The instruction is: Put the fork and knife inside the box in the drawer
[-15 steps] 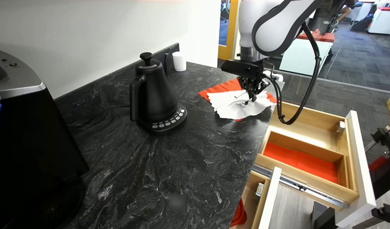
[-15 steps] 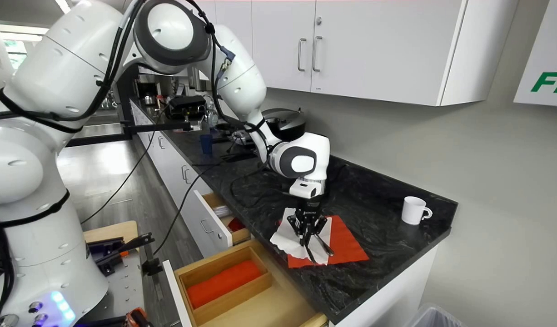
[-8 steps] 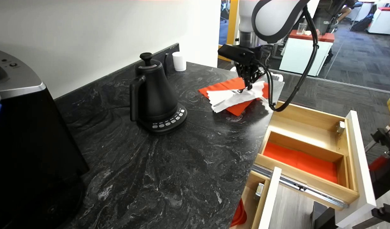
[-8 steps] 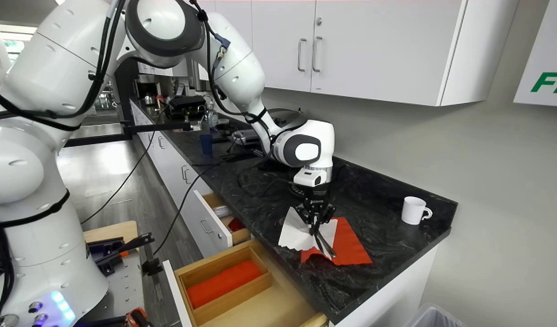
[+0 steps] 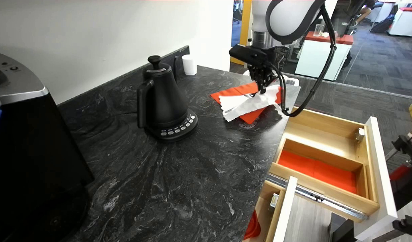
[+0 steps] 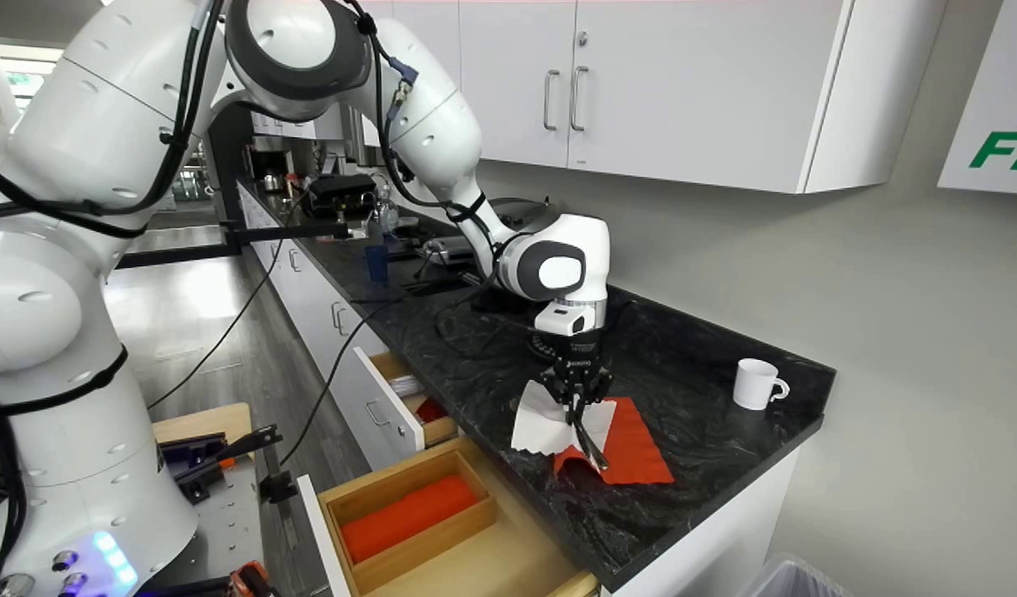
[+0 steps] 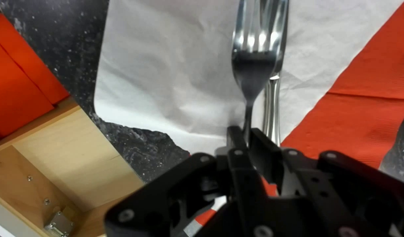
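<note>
gripper (image 7: 245, 133) pinching fork (image 7: 253, 70); wrist vw: axis ~vert, tines top

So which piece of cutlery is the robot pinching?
The four-tined fork: its stem is clamped in the gripper. The knife, partly hidden behind the fork, passes outside the grip.

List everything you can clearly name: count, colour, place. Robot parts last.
counter: one, black, in all views
drawer: one, pale wood, open below the counter
box: one, wooden with orange-red floor, in the drawer
second drawer: one, pale wood, open alongside
napkin: one or two, red and white, on the counter
fork: one, silver, above the napkin
knife: one, silver, partly behind the fork
kettle: one, black, on the counter
appliance: one, black and silver, on the counter
mug: one, white, on the counter
cabinets: several, white, overhead
arm: one, white, over the counter
gripper: one, black, closed on the fork
</note>
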